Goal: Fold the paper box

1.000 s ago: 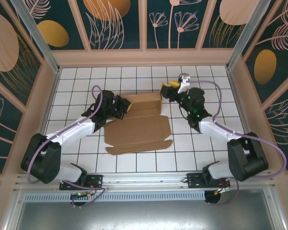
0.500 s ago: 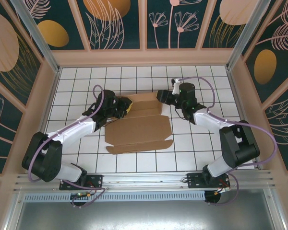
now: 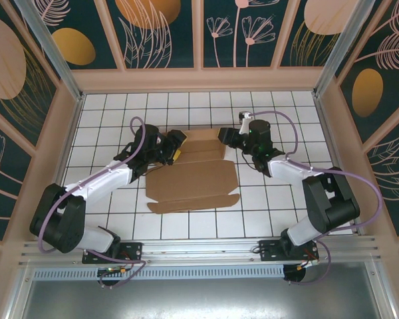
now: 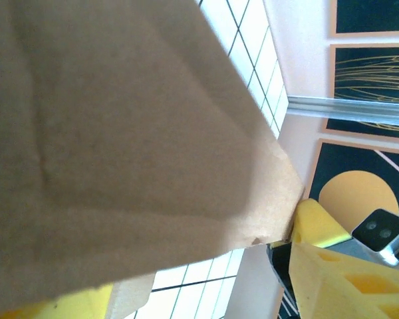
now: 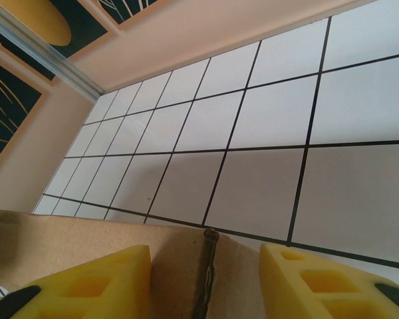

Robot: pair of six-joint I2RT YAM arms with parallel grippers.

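Note:
The paper box (image 3: 193, 179) lies as a brown cardboard sheet in the middle of the tiled floor, its far part folded up into a low wall. At the wall's left end is my left gripper (image 3: 175, 147), open. In the left wrist view a cardboard flap (image 4: 120, 119) hangs close between the spread yellow fingers (image 4: 319, 266). At the wall's right end is my right gripper (image 3: 223, 136), also open. In the right wrist view its yellow fingers (image 5: 100, 279) straddle a doubled cardboard edge (image 5: 209, 266) without pinching it.
Pink walls (image 3: 199, 78) ring the white tiled floor (image 3: 279, 199) on three sides. Both arm bases sit on the rail (image 3: 199, 251) at the near edge. Bare tiles lie behind the box and to both sides.
My left gripper opened and let go of the box's left flap. My right gripper came down to the box's far right corner, its jaws narrowing.

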